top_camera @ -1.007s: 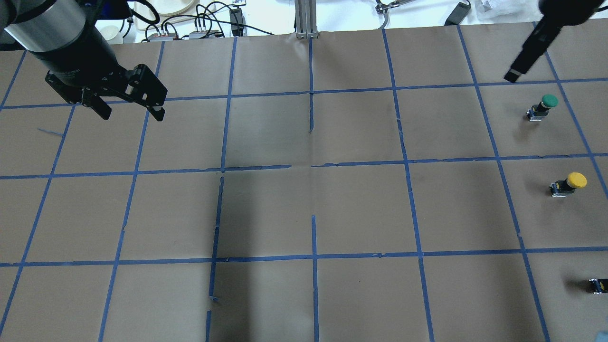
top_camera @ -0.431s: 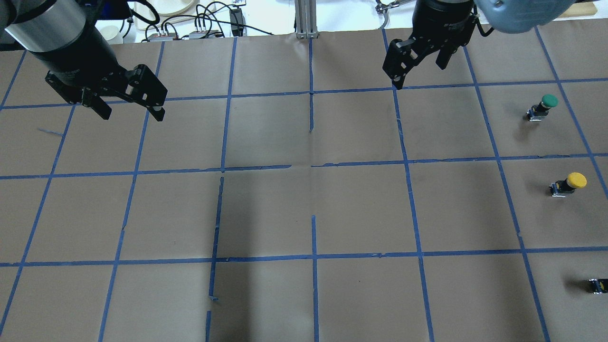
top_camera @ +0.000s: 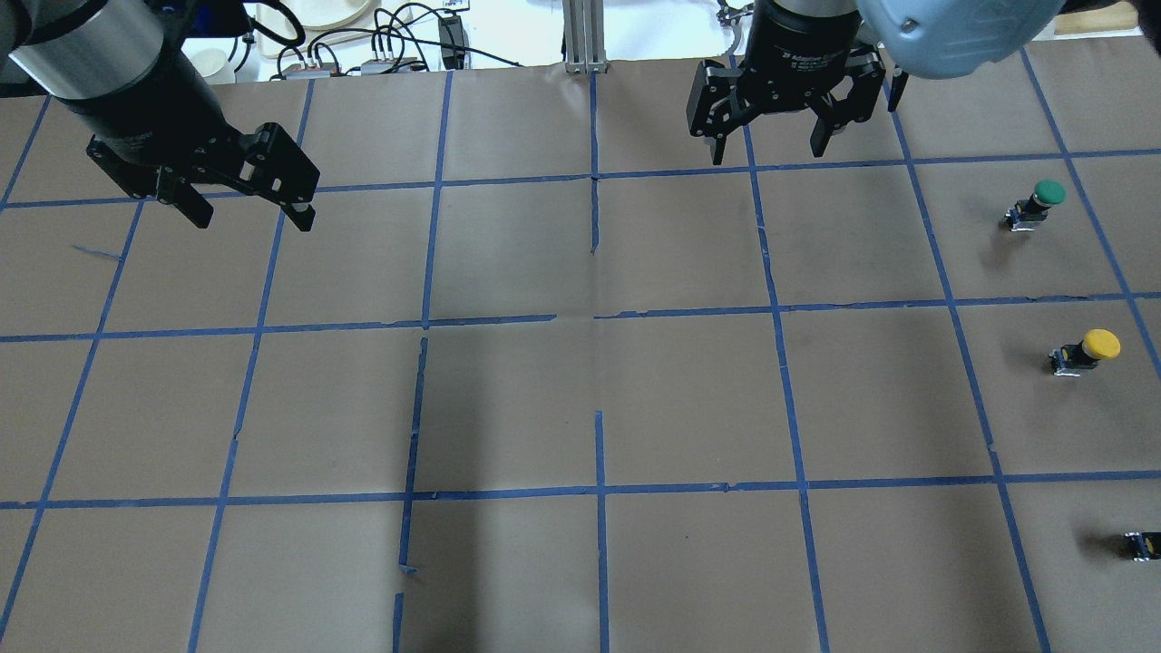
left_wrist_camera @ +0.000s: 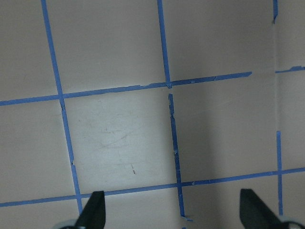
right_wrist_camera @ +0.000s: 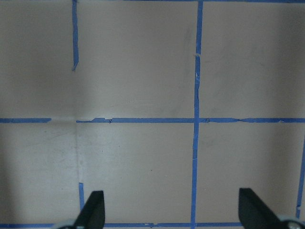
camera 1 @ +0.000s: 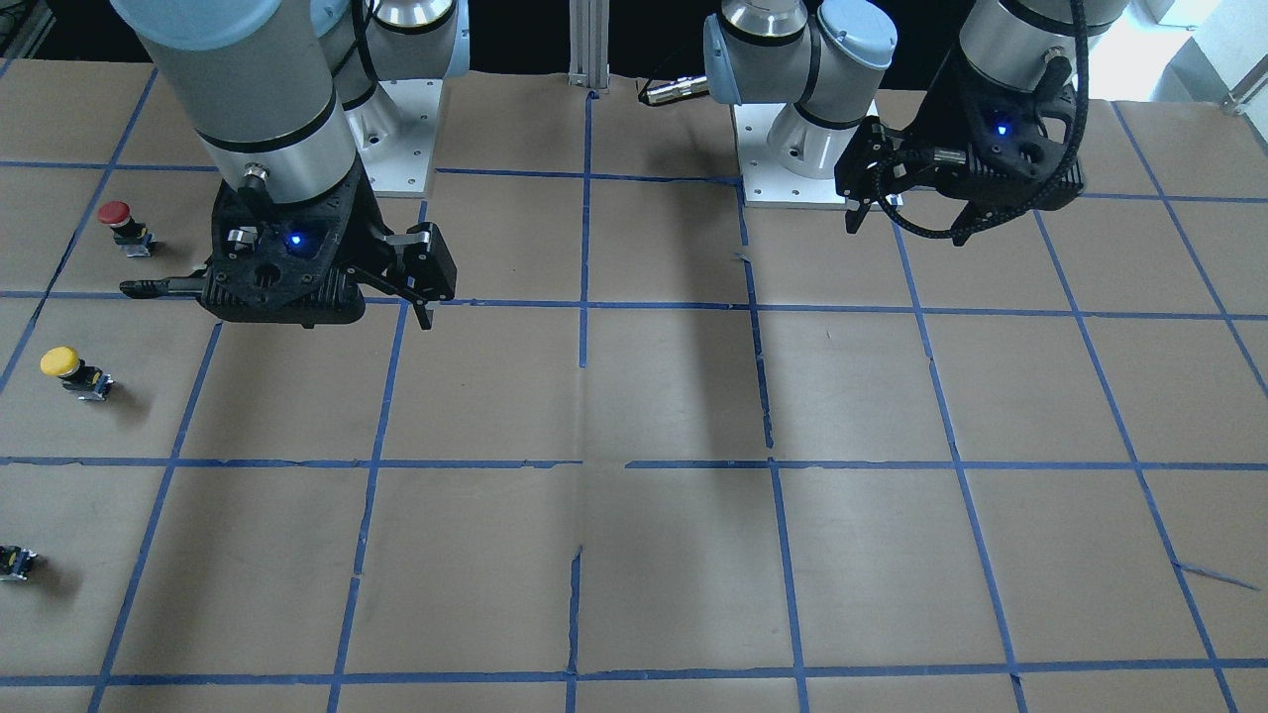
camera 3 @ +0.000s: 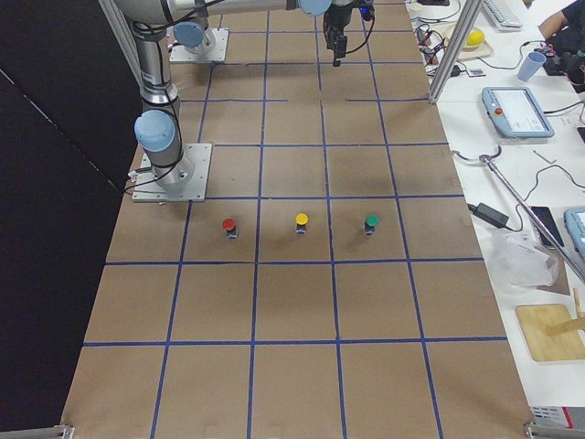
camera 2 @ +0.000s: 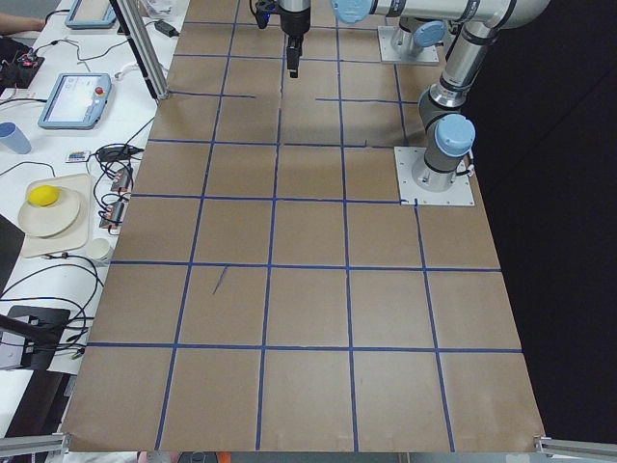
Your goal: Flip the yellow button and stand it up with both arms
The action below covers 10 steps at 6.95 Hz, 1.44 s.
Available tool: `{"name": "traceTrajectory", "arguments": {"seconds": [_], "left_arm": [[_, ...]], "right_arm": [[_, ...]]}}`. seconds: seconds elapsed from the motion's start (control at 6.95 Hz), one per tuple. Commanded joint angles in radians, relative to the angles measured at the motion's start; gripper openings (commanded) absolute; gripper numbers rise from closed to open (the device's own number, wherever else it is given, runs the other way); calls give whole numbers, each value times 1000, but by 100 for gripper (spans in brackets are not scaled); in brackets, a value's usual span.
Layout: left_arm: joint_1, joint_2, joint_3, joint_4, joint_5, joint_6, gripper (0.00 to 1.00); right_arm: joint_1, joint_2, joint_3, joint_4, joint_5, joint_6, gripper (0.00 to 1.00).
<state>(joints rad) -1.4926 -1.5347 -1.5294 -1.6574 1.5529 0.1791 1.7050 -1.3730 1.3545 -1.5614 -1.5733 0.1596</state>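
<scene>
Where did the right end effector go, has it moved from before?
Yes. In the overhead view the right end effector has swung left, away from the green button, which has stayed in its place.

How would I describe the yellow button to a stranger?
On the brown table with the blue tape grid, three small buttons form a row at the robot's right end. The yellow button is the middle one, between the red button and the green button.
</scene>
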Motion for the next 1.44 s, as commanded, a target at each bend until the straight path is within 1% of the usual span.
{"name": "traceTrajectory", "arguments": {"seconds": [0.0, 0.14, 0.29, 0.43, 0.58, 0.72, 1.01, 1.15, 1.29], "left_arm": [[0, -1, -2, -1, -1, 0, 100], [0, 1, -2, -2, 1, 0, 100], [0, -1, 11, -2, 12, 2, 100], [0, -21, 24, -4, 71, -15, 100], [2, -19, 29, -4, 53, -9, 100], [9, -24, 46, -2, 41, -13, 100], [9, -67, 110, -16, 29, -18, 100], [9, -73, 123, -16, -6, -56, 100], [9, -74, 121, -16, -7, -59, 100]], "right_arm": [[-16, -1, -14, 3, 7, 63, 100], [-21, 2, -40, 15, 6, 63, 100], [-18, 0, -46, 30, 6, 64, 100], [-13, -7, -44, 46, 4, 57, 100], [-14, -29, -29, 76, 4, 66, 100], [-19, -50, -25, 142, -2, 64, 100], [-24, -55, -17, 164, -7, 64, 100], [-24, -57, -12, 167, -8, 63, 100], [-25, -57, -9, 164, -5, 49, 100]]}}
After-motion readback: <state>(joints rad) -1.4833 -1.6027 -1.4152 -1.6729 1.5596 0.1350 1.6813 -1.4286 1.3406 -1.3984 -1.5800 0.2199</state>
